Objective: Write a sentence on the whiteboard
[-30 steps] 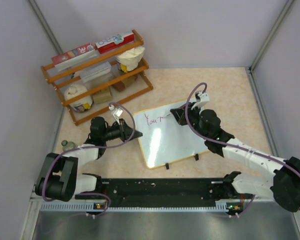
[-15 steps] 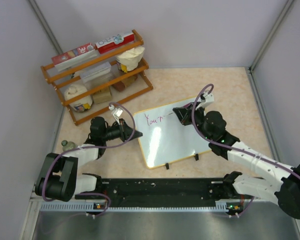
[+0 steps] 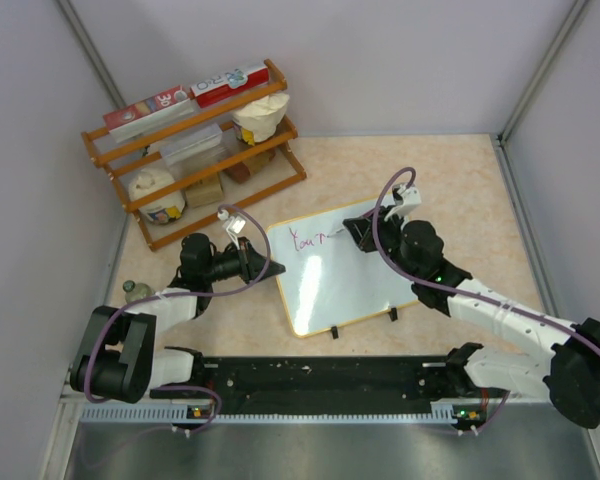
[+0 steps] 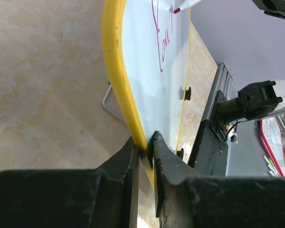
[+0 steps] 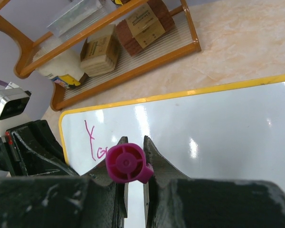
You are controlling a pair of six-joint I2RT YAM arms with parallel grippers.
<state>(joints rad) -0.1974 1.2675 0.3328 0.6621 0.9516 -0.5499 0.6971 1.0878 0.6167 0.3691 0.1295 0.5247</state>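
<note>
The whiteboard (image 3: 340,270) stands propped at a slant on the table, white with a yellow rim and two black clips on its near edge. Magenta writing (image 3: 305,240) runs along its far left part. My left gripper (image 3: 270,268) is shut on the board's left rim; the left wrist view shows the rim (image 4: 116,80) pinched between the fingers of this gripper (image 4: 146,142). My right gripper (image 3: 354,231) is shut on a magenta marker (image 5: 126,163) over the board's far edge. The marker's tip (image 4: 176,9) is at the board, just past the writing (image 5: 92,142).
A wooden rack (image 3: 195,150) with boxes, bags and cartons stands at the back left. A small bottle (image 3: 130,290) sits by the left wall. A black rail (image 3: 320,375) runs along the near edge. Walls close in on the left, back and right.
My right gripper moved right with the marker, then came back a little left. The magenta stroke after the first letters has grown. The left gripper has not moved.
</note>
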